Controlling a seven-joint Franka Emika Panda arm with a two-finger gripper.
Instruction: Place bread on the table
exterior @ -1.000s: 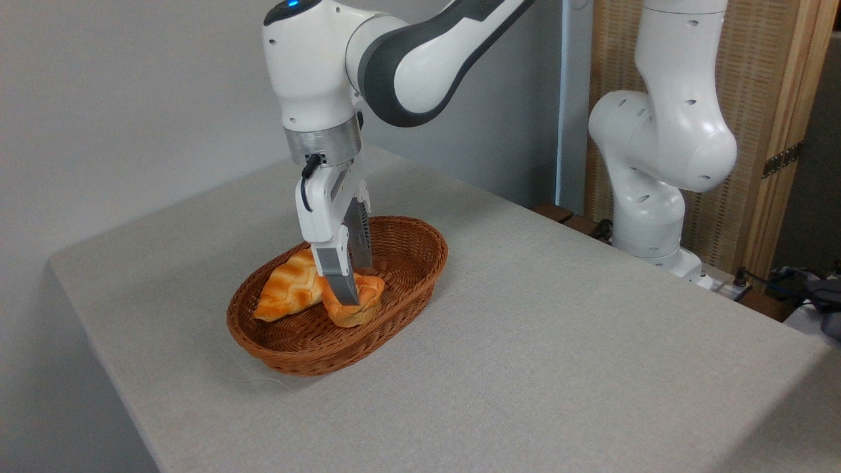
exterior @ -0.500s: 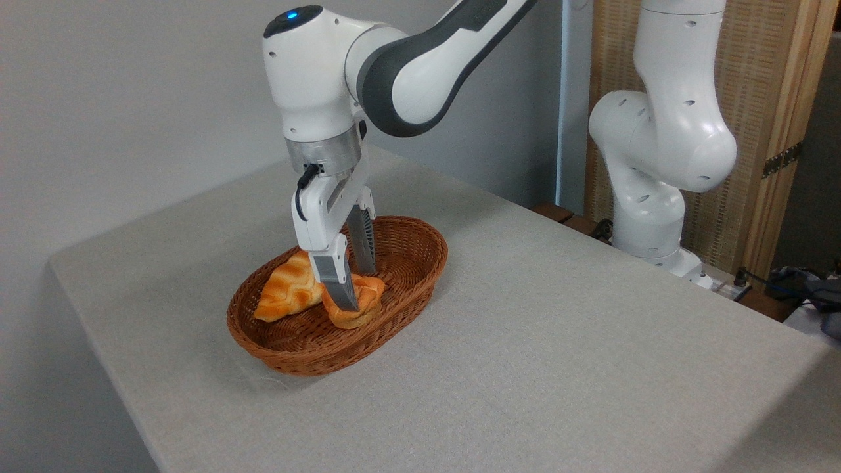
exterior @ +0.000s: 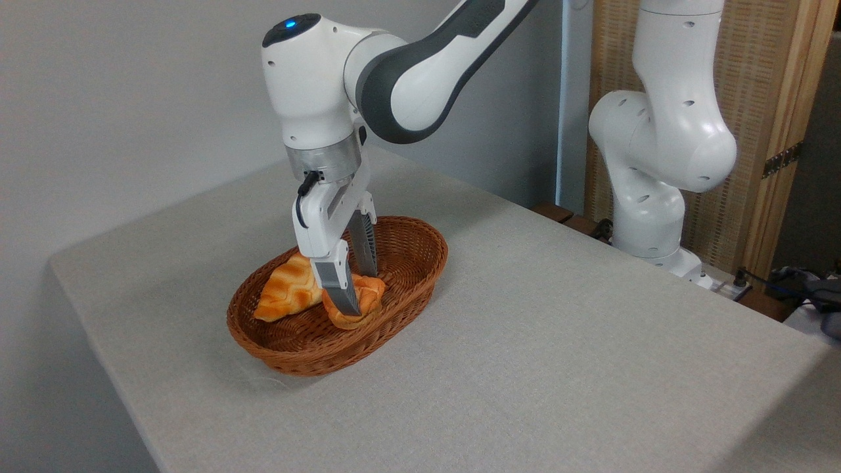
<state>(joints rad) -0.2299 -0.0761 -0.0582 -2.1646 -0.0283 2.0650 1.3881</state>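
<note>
— Grey-beige cloth covers the whole bench (exterior: 525,341); it spreads bare to the right of and in front of the fingers. What sits under them?

— A brown wicker basket (exterior: 420,263), with the gripper (exterior: 360,294) reaching down into it. The striped loaf (exterior: 286,289) lies just left of the fingers, touching the bread (exterior: 355,305).

— And the bread itself?

— Between the fingers (exterior: 341,289), one on its near side and one behind. It is in the basket, apparently resting on the weave or barely off it.

— What has changed in the last second?

— The wrist has come slightly lower, and the fingers have stayed open around the bun, which has shifted a little up and right. They now look open astride it, not yet pinching its folded top.

— So the step in hand?

— Likely the grasp is next and then the lift. The bun must clear the basket rim before going to open cloth; none of that is done yet.
</note>
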